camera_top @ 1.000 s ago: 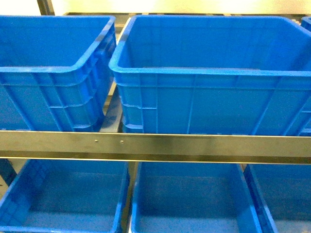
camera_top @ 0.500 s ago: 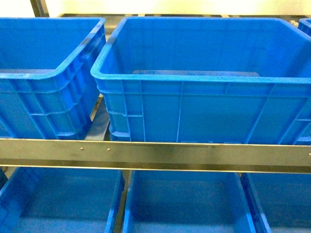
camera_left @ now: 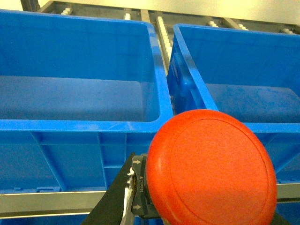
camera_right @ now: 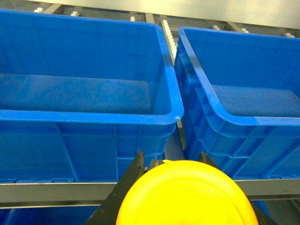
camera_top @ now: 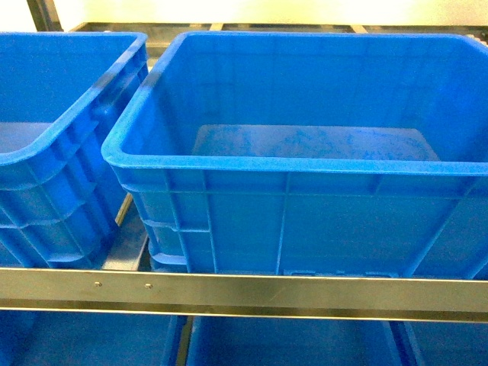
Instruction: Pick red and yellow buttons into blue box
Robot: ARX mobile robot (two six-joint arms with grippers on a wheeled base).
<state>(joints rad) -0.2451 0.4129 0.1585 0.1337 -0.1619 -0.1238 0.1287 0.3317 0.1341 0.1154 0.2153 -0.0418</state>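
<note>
A deep blue box (camera_top: pixel 290 163) fills the middle of the head view, its bare floor showing; neither gripper appears there. In the left wrist view my left gripper (camera_left: pixel 197 187) is shut on the red button (camera_left: pixel 211 168), whose round cap fills the lower right, with one black finger (camera_left: pixel 112 201) against its grey collar. It hangs in front of the near rims of two blue boxes (camera_left: pixel 79 123). The right wrist view shows my right gripper (camera_right: pixel 171 161) shut on the yellow button (camera_right: pixel 187 197). Both black fingertips (camera_right: pixel 136 164) flank its cap, before a blue box (camera_right: pixel 89 116).
A second blue box (camera_top: pixel 53 145) stands left of the central one, with a narrow gap between them. A steel shelf rail (camera_top: pixel 244 293) runs across the front, and more blue boxes (camera_top: pixel 290 347) sit on the level below. Another box (camera_right: pixel 243 119) stands at the right.
The head view has shifted: the boxes and the steel rail sit lower and look larger, they have slid left, and the central box's floor now shows.
</note>
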